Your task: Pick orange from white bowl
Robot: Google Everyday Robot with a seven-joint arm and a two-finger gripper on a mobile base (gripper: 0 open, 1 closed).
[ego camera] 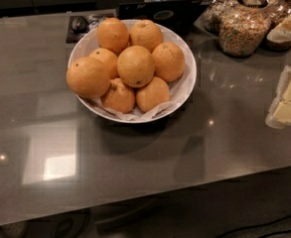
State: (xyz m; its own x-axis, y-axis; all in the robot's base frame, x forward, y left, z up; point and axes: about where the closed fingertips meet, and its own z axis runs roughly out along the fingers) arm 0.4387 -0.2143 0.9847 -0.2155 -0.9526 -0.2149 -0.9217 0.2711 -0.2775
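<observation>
Target is the big round orange fruit [135, 66] on top of the pile, centre of the wide white paper-lined bowl [188, 78], touching its neighbours all round. My plan: come straight down, span it at its widest, don't nudge the small knobby orange [118, 96] in front. My gripper [289, 100] sits at right edge, well apart from the bowl, above the glossy grey table [135, 162]. Jaw state: cannot tell.
</observation>
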